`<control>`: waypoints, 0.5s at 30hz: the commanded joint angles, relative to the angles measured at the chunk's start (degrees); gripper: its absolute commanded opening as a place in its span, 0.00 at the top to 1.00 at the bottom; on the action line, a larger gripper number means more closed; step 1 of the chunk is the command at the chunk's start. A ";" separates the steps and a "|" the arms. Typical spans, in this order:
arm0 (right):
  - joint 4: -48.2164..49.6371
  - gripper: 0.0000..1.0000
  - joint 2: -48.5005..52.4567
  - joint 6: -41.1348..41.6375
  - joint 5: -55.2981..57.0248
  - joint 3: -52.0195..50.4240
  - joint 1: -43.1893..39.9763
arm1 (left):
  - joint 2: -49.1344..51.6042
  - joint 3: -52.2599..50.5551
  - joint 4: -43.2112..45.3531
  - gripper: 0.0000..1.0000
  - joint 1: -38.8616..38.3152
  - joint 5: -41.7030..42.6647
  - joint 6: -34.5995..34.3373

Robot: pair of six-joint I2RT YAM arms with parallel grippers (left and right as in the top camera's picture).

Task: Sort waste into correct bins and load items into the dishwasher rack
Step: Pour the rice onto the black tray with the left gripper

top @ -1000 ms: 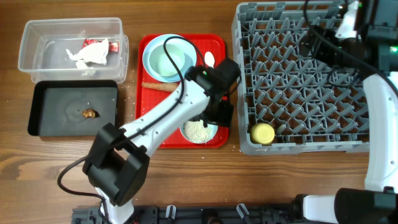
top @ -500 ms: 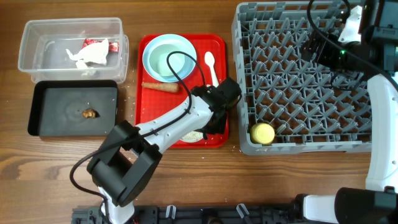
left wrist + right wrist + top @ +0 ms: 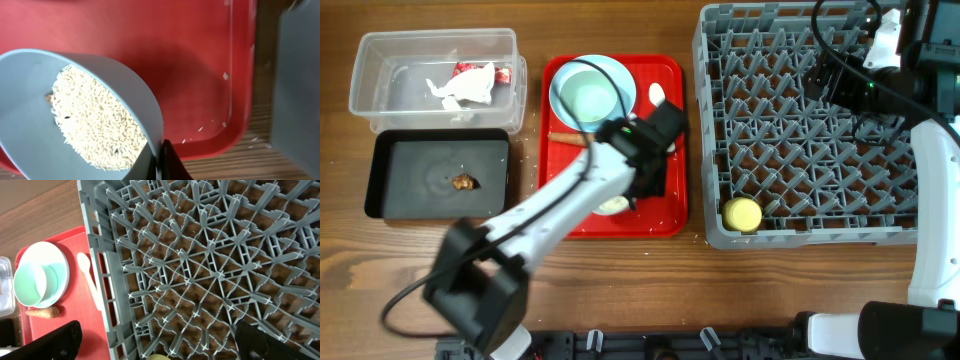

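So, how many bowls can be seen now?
2. The mint bowl sits on the blue plate on the red tray. The white bowl, holding rice, is in the left claw. Another could hide under the arm.

White-shelled arms (image 3: 560, 200) with black joints (image 3: 477, 292).

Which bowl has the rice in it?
The white bowl, pinched by the left gripper, holds it; the mint bowl on the blue plate looks empty.
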 commanded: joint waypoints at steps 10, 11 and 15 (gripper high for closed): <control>-0.48 0.00 -0.26 -1.09 -0.94 0.85 0.09 | -13.49 1.73 -5.99 0.96 44.19 28.57 22.84; -0.59 0.00 -0.26 -1.07 -0.94 0.85 0.09 | -12.72 1.73 -5.99 0.96 47.43 31.01 24.90; -1.81 0.00 -0.26 -1.09 -0.94 0.85 0.09 | -5.92 1.68 -5.95 0.96 63.47 45.09 34.69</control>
